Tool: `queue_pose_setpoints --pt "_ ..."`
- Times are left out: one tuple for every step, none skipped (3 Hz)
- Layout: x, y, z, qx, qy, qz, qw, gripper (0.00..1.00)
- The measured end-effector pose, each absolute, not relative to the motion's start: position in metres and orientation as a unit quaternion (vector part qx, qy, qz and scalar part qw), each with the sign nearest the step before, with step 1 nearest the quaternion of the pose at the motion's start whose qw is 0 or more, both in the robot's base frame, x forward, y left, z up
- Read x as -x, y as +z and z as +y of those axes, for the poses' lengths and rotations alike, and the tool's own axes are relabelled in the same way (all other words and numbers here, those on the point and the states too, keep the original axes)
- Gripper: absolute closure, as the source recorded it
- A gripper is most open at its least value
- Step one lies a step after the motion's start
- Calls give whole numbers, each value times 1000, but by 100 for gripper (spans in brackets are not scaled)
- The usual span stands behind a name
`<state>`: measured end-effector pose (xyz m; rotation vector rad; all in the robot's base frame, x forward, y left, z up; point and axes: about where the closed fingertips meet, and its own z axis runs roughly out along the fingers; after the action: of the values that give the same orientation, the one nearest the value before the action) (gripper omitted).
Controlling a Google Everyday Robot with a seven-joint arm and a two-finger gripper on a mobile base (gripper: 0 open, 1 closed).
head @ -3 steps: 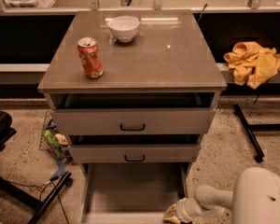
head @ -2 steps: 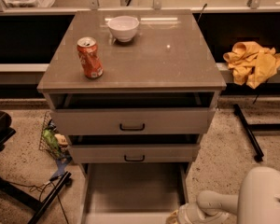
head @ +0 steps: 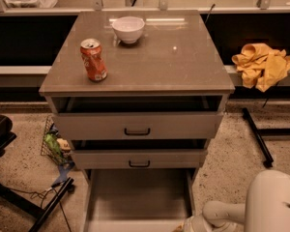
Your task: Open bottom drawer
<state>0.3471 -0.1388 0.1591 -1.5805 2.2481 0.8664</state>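
jutting far out under the cabinet, the bottom drawer shows its bare inside, so the task looks nearly done. the gripper sits low by its front right corner, probably for pulling; whether it grips, i cannot tell.

- The bottom drawer, lowest of three grey-beige drawers, stands wide open, reaching far forward of the two above.
- Its pale, bare inside shows from above; its front meets the picture's lower edge.
- The gripper sits at the drawer's front right corner, mostly cut off.
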Motion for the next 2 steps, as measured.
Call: queue_pose_setpoints --pt "-351 159 -138 544 298 774 130 83" --pt "-350 158 -137 544 300 773 129 60"
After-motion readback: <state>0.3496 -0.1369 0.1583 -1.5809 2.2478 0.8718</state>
